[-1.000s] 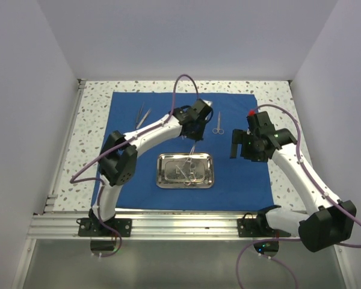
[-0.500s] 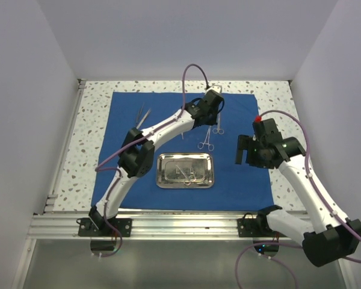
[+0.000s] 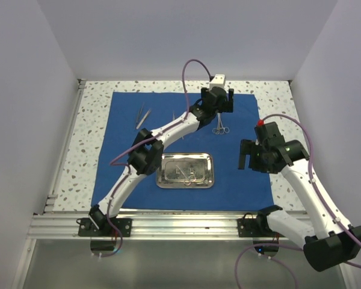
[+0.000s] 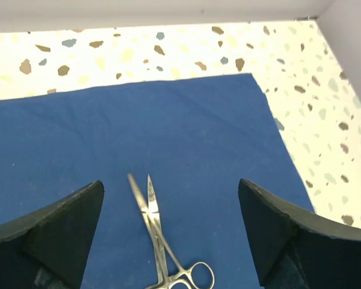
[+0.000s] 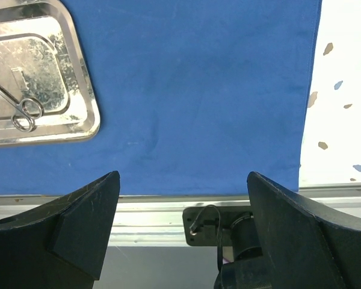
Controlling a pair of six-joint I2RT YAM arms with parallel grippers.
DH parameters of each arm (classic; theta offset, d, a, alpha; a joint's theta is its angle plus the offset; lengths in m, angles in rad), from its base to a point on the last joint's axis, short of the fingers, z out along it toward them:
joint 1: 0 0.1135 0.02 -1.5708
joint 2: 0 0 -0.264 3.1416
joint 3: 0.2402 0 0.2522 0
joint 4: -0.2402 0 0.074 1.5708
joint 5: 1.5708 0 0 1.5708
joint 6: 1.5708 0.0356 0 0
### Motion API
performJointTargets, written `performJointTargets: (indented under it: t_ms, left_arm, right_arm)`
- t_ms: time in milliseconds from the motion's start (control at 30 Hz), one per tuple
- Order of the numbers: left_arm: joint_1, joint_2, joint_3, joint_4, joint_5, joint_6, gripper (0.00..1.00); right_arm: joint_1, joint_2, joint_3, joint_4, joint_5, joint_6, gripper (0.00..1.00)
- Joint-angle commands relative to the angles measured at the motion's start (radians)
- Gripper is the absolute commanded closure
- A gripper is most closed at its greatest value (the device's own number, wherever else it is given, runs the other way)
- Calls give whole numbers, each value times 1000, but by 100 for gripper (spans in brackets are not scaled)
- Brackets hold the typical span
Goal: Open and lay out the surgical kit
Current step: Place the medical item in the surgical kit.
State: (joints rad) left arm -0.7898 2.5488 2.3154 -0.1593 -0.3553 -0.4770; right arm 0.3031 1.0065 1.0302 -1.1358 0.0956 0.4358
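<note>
The left gripper hangs wide open and empty over forceps lying flat on the blue cloth near its far right corner. The right gripper, equally wide and empty, hovers above the cloth's right part, right of the steel tray holding more instruments.

No legible text, no labels, no numbers

Bright, even overhead light, soft shadows, glare on steel tray, wrist-cam foreground bit blurry.
</note>
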Motion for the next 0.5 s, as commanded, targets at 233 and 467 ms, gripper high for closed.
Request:
performJointTargets:
  t_ms: [233,467]
  left_arm:
    - [15,-272,-112,126,-97,115,0]
    - [14,-617,-481,-21,-214,104,0]
  right_arm:
    - [5,18,149,123,-157,-49,10]
    - [255,259,367,174,-149,-59,10]
